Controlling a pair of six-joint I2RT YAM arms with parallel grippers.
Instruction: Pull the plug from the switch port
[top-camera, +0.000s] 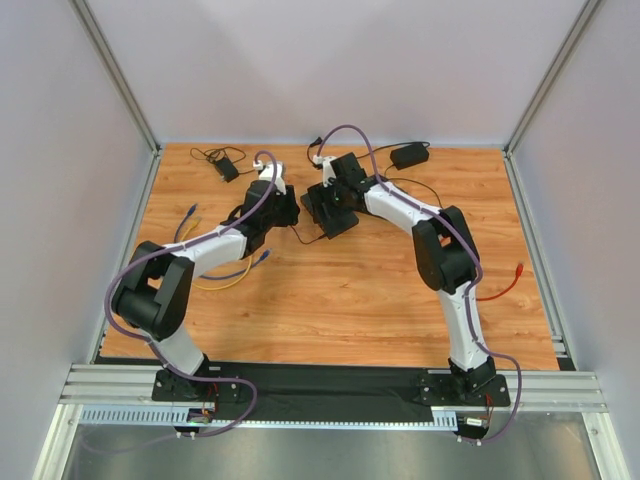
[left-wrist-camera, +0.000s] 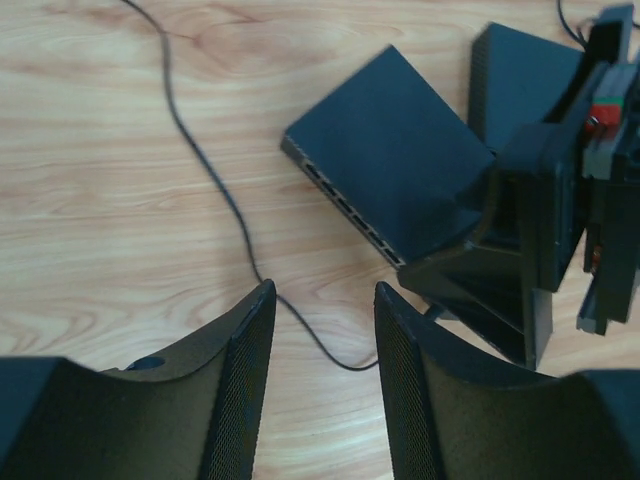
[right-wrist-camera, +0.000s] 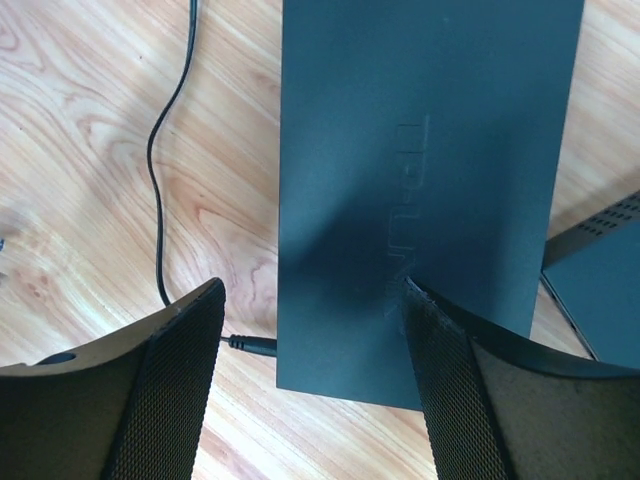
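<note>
Table (top-camera: 350, 300): orange-brown wood-grain laminate, matte, with grey walls on three sides.
Loose cables: orange cable (top-camera: 505, 285) near the right edge. Blue cable (top-camera: 250, 268) and yellow cable (top-camera: 225, 285) lie beside the left arm.
Left gripper (left-wrist-camera: 323, 300): jaws apart with nothing between them, over bare table near the switch's port side. Pads (left-wrist-camera: 245, 400) are black with a fine mesh texture.
Right gripper (right-wrist-camera: 312, 295): jaws spread wide at the switch's near end. One finger is outside the side where the plug sits, the other over the lid. Contact cannot be told.
Switch (right-wrist-camera: 430, 150): mid-table, between the two grippers, lying flat. Thin rectangular box, dark blue-grey, with a smooth matte lid and embossed lettering.
Ports (left-wrist-camera: 350, 210): one row of small square sockets along a long side.
Plug (right-wrist-camera: 250, 343): small black barrel, level with the table, its tip meeting the switch's side near the corner. Depth of seating cannot be told.
Lead (right-wrist-camera: 160, 200): thin round black wire, running from the plug in loose curves.
Second box (left-wrist-camera: 520, 70): dark and flat, just beyond the switch.
Adaptors: black brick (top-camera: 408, 155) at far right and a smaller brick (top-camera: 228, 170) at far left, each with thin wire.
</note>
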